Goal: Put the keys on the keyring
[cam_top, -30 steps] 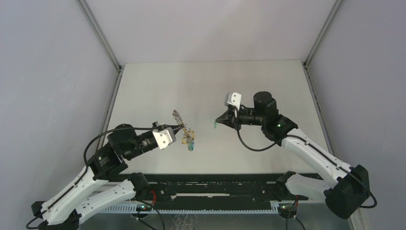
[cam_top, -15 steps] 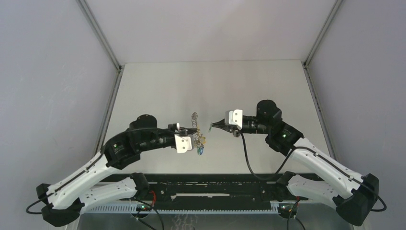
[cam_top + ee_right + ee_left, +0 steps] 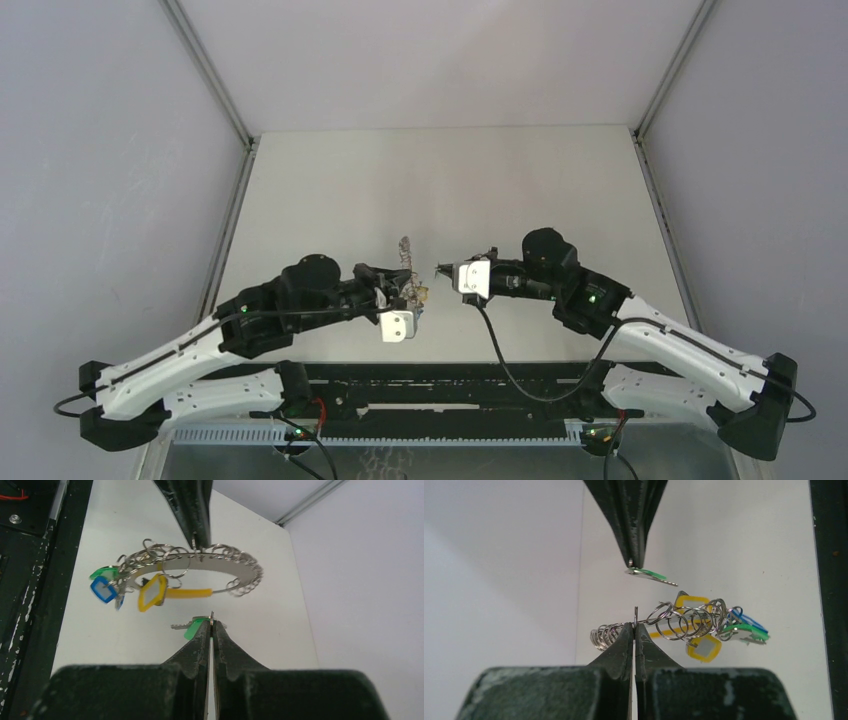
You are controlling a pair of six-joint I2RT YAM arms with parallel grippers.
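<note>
Keyring [image 3: 220, 570] & green key [image 3: 647, 573] close at centre frame, not touching.
L end effector [image 3: 634, 626] pinches keyring; R end effector [image 3: 212, 624] pinches green key.

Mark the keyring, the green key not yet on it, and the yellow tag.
keyring [image 3: 225, 570], right wrist view, on its flat silver band.
green key [image 3: 191, 629], right wrist view, on its plastic head.
yellow tag [image 3: 152, 592], right wrist view, on its pale middle.

Above the near middle of the pale flat table [image 3: 330, 180], the left gripper [image 3: 634, 627] holds the thin silvery metal keyring [image 3: 225, 566], blue- and green-headed keys [image 3: 104, 586] hanging at its near end. Just right of it, not touching, is the small green-headed metal key [image 3: 647, 574] in the right gripper [image 3: 212, 625].
</note>
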